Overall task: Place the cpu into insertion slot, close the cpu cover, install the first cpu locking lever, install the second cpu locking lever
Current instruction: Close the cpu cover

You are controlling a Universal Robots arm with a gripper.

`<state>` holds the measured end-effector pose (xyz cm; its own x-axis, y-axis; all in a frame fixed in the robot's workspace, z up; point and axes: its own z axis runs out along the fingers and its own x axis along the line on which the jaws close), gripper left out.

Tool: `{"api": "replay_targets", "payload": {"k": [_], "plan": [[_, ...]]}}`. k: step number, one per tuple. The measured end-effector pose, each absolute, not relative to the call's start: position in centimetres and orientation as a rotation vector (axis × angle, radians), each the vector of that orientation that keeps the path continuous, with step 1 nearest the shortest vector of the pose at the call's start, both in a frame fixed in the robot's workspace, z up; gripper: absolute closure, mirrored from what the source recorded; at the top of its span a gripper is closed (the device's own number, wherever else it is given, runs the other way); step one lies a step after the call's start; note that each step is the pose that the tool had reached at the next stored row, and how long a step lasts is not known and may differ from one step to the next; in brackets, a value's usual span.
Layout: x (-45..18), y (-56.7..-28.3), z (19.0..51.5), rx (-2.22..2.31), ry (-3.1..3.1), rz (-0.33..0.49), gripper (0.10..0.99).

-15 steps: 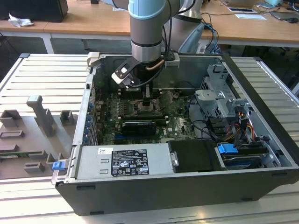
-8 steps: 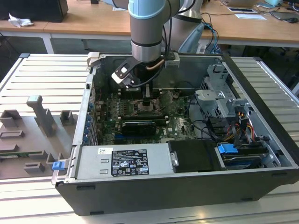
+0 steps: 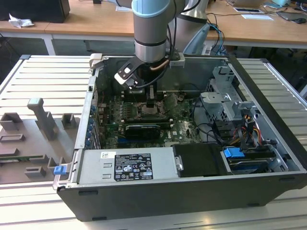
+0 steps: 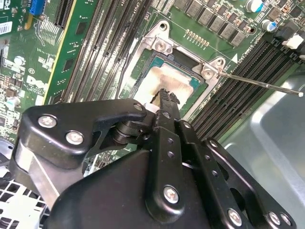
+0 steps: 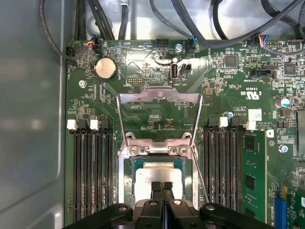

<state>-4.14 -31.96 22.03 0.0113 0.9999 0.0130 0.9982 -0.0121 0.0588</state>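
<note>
While the cpu (image 5: pixel 159 177) lay in its socket, the gripper (image 5: pixel 162 186) hung over it, fingers pressed together and holding nothing.
The cpu cover (image 5: pixel 159 97) stood tilted up on its hinge, leaving the chip exposed; one locking lever (image 4: pixel 262 83) was swung clear of the socket, so nothing pinned the cover. Whether the fingertips touched the chip could not be told.
</note>
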Motion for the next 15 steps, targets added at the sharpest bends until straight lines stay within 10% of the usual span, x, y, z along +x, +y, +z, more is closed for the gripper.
{"api": "replay_targets", "payload": {"k": [15], "plan": [[-3.6, -32.0, 23.5, 2.211, 2.184, 0.079, 0.980]]}}
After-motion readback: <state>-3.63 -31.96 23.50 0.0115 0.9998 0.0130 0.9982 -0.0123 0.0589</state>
